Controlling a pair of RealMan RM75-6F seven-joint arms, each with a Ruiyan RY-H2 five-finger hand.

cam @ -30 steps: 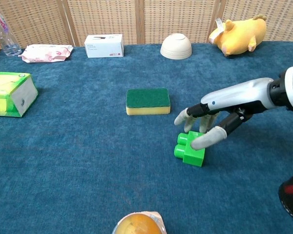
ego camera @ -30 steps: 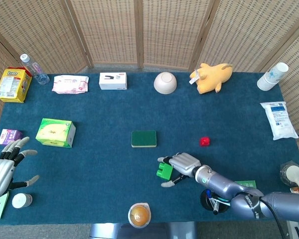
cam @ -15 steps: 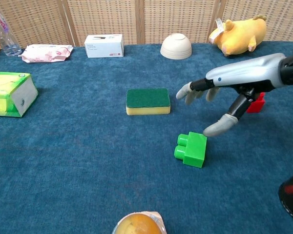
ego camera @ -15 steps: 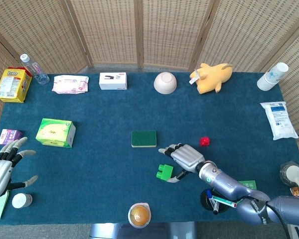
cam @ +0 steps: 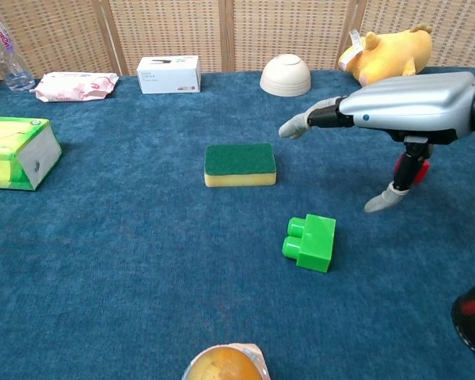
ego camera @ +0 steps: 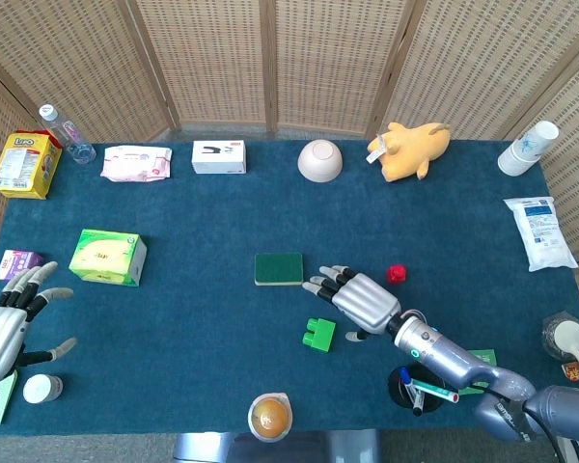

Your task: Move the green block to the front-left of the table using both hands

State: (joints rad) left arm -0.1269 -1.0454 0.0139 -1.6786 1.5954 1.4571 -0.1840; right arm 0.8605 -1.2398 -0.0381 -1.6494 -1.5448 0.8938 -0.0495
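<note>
The green block [ego camera: 319,334] [cam: 311,242] lies free on the blue table, near the front middle. My right hand [ego camera: 360,301] [cam: 396,107] hovers above and to the right of it, fingers spread, holding nothing. My left hand [ego camera: 5,328] hovers open at the table's front-left edge, far from the block; only the head view shows it.
A green-topped sponge [ego camera: 278,267] [cam: 239,164] lies just behind the block. A small red block [ego camera: 396,274] sits to the right. A green tissue box [ego camera: 107,257], a bowl [ego camera: 319,159], a plush toy [ego camera: 408,149] and a cup at the front edge [ego camera: 269,417] also stand around.
My right hand has let go of the green block and risen up and away to the right, its fingers spreading. The block stays put. The left hand has barely moved.
</note>
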